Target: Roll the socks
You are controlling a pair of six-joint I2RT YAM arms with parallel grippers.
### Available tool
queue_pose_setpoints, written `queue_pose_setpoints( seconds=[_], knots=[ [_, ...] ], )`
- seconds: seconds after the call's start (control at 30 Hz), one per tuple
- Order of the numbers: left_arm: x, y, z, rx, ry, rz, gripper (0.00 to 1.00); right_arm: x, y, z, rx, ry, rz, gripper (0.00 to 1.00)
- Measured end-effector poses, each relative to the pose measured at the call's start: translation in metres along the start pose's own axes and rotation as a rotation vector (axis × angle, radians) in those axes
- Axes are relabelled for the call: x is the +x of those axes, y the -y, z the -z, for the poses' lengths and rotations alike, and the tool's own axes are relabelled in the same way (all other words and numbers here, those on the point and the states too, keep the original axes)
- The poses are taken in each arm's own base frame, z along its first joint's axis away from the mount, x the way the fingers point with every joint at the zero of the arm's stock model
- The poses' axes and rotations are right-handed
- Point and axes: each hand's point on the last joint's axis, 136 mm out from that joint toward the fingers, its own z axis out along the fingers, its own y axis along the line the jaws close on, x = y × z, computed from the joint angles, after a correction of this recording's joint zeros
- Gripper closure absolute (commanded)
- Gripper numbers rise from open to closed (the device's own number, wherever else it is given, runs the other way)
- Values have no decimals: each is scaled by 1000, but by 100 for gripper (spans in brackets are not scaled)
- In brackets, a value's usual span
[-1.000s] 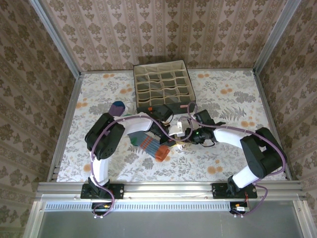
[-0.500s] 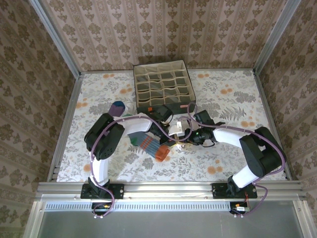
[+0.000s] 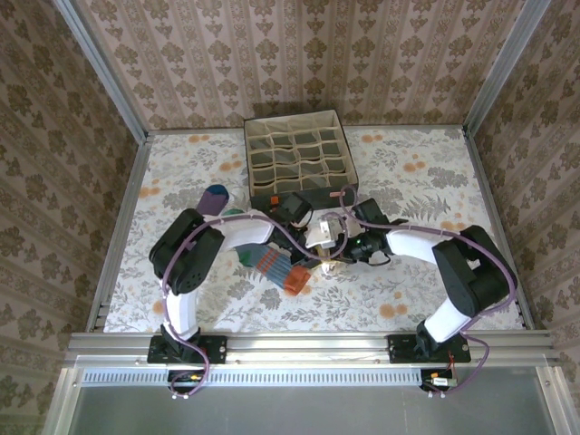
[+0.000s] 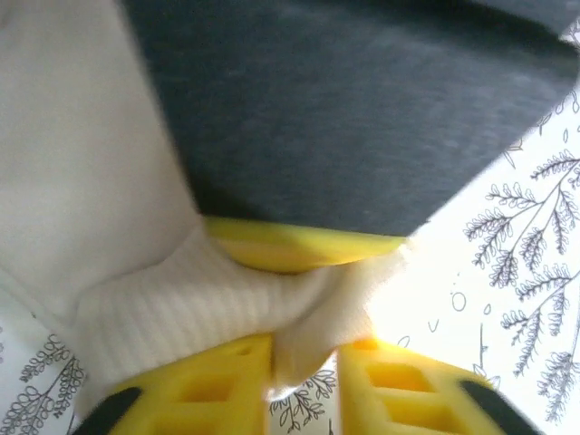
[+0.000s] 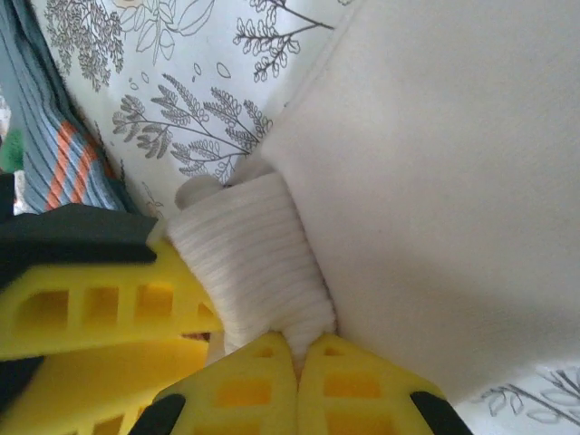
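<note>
White sock (image 3: 327,237) sits mid-frame in the top view. Its ribbed cuff is pinched tight by the right gripper, while the left gripper (image 4: 304,358) is opening. I'd hold the right pinch firm while the left takes a new grip, then turn evenly so the roll comes out tight. Both arms fold inward, wrists nearly meeting.

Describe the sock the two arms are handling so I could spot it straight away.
Find the grey box of compartments at the far middle of the table. Just in front of it, the right end effector pinches a white sock, with the left end effector open at it. Unlike the striped sock lying beside it and the purple sock further left, it is white and ribbed.
</note>
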Motion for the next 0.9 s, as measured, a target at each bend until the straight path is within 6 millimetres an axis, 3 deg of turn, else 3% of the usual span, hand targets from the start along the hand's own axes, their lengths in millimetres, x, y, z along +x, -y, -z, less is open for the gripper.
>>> queue_pose_setpoints(
  seconds=[0.23,0.5,0.9],
  knots=[
    [4,8,15,-115,87,-255,60,-2,4,-4,-25,-93,-52,100],
    [-11,-6,24,-247,122,-478,52,-3,8,-4,-73,-162,-99,100],
    [-17,-4,1,-219,36,-706,50,3,10,0,-61,-206,-98,100]
  ],
)
